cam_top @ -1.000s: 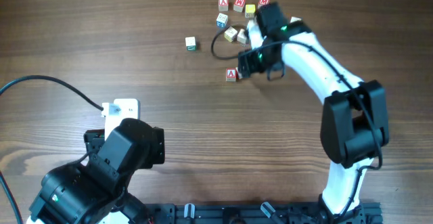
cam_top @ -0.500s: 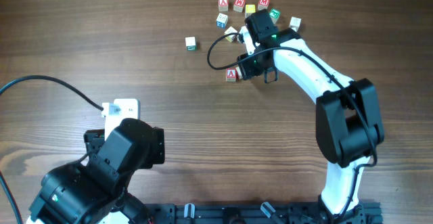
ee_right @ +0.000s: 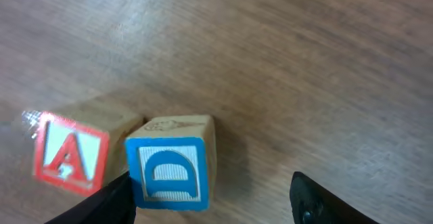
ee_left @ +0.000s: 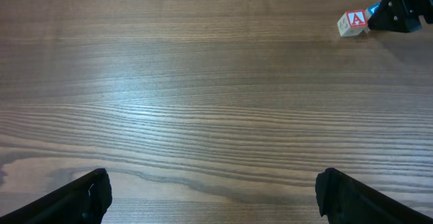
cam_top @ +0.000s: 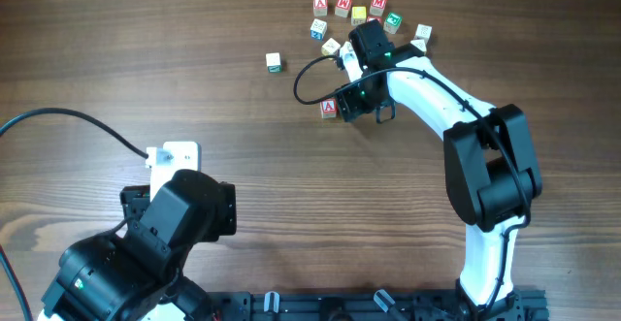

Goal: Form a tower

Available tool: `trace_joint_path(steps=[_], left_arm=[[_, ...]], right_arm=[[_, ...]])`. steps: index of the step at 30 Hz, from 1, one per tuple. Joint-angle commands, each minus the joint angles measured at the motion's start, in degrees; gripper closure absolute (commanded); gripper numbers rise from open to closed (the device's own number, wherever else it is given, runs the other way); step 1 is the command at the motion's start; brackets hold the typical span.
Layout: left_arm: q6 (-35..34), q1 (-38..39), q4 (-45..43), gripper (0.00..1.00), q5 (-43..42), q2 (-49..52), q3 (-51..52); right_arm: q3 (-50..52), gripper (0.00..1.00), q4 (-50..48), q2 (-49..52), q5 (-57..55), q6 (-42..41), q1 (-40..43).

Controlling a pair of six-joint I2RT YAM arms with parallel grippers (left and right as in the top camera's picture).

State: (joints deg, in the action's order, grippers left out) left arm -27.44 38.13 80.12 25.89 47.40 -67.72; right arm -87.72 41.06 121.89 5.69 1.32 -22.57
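Right wrist view: right gripper (ee_right: pixel 211 187), jaws apart, straddles the blue D cube (ee_right: pixel 172 173), which touches the red A cube (ee_right: pixel 73 155) on the table (ee_right: pixel 304 61); nothing is stacked yet. Closing off-centre could shove both cubes aside.

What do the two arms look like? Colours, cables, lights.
Right arm: white links, black joint housings, green lights, a black cable looped at the wrist. Left arm: black housings, a white box at its tip with a black lead. Fingers are black.

Your left gripper (ee_left: pixel 216 198) stands wide over table (ee_left: pixel 203 102). Top right: A cube (ee_left: pixel 352 23) touching right arm (ee_left: pixel 404 11).
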Motion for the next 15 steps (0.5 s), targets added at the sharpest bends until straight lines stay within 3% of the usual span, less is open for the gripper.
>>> trace_joint_path(steps=[1, 4, 10, 15], left_arm=[[0.5, -0.1, -0.1, 0.00, 0.1, -0.1, -0.1], [0.5, -0.1, -0.1, 0.00, 0.1, -0.1, -0.1], [0.5, -0.1, -0.1, 0.00, 0.1, -0.1, -0.1], [0.5, -0.1, -0.1, 0.00, 0.1, -0.1, -0.1]], right_arm=[[0.0, 0.35, -0.6, 1.0, -2.6, -3.2, 0.0], [0.1, 0.44, -0.6, 1.0, -2.6, -3.3, 0.0], [0.1, 0.46, -3.1, 3.1, -2.2, -5.4, 0.0], [0.0, 0.69, -4.4, 3.1, -2.2, -8.3, 0.0]])
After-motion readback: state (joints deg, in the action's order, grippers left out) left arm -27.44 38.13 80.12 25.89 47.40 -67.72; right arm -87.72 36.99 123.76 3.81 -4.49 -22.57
